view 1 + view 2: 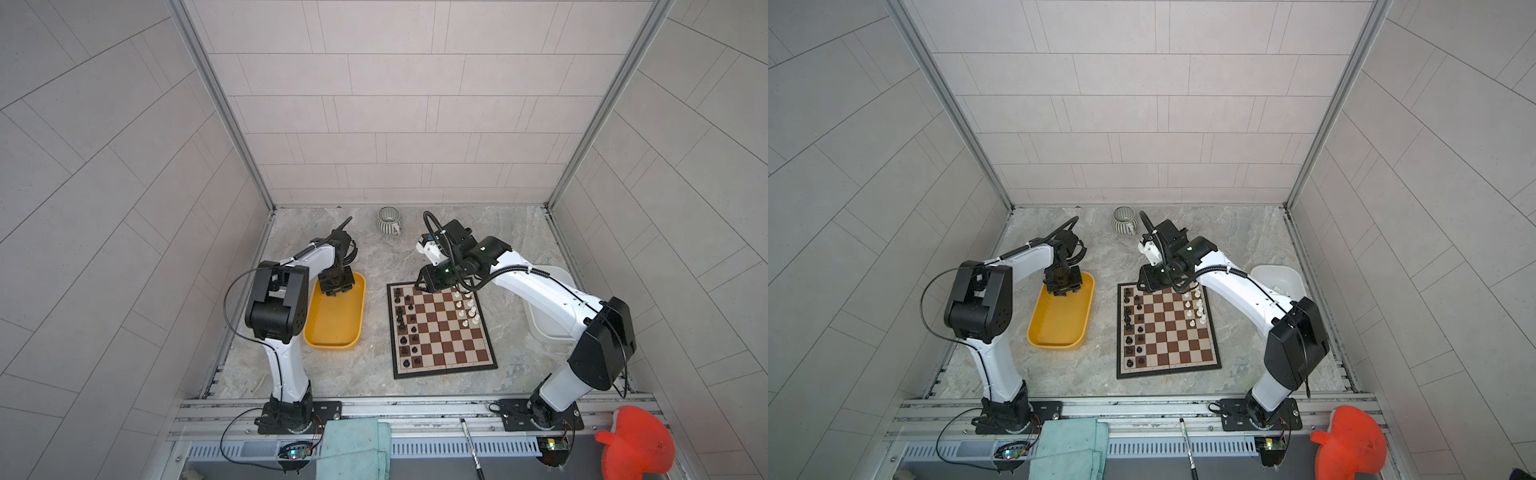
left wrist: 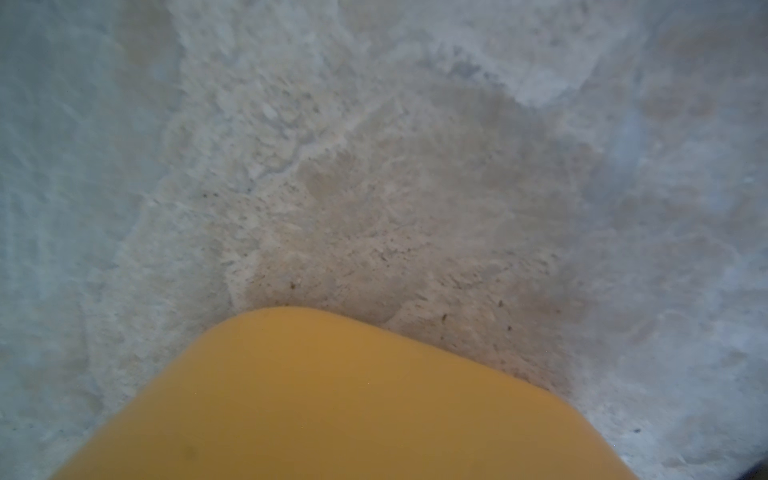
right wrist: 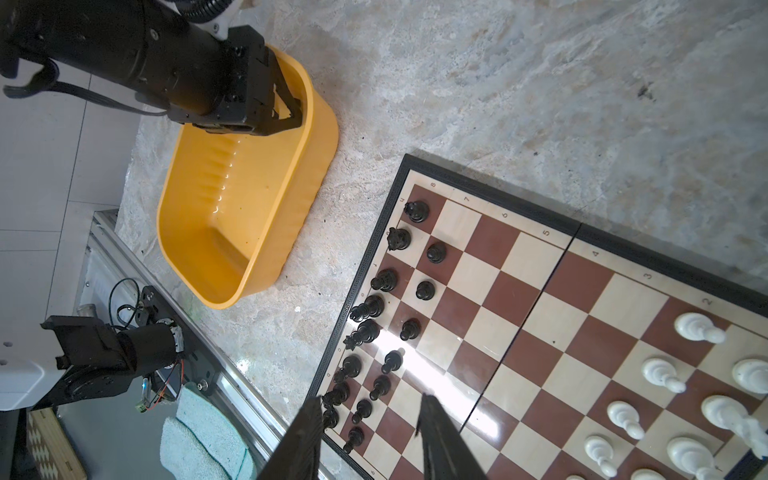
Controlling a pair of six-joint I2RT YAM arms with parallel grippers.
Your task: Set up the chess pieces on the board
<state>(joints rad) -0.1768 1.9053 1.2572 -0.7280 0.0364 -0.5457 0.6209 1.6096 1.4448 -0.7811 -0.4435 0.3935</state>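
Grey marbled tabletop (image 1: 357,374), tiled walls on three sides. Board (image 1: 440,328) lies flat, right of centre. Black pieces (image 3: 384,279) stand in two files along its left edge: the back file is full and the pawn file is one short, with its bare square at the far end. White pieces (image 3: 663,374) fill only the far part of the right edge.

Right gripper (image 3: 372,399) hangs over the board's far edge, fingers spread, nothing between them. Left gripper (image 3: 296,111) dips into the far end of the yellow tray (image 1: 332,332), just left of the board. We cannot tell whether its fingers are together or pinching anything, since the left wrist view gives only a blurred tray rim. White tray (image 1: 1266,272) sits right of the board, partly under the right arm.

Step, as we judge it: mid set-up, black nearly done, white about half.

Next: right arm goes to the white tray for another piece, then sets it upright on a near right-edge square without knocking its neighbours.

Writing: numerals (image 3: 505,215) 8 down to 2 run along the board margin in the right wrist view. Letters on the adjoining margin are too small to read. No brand seen.
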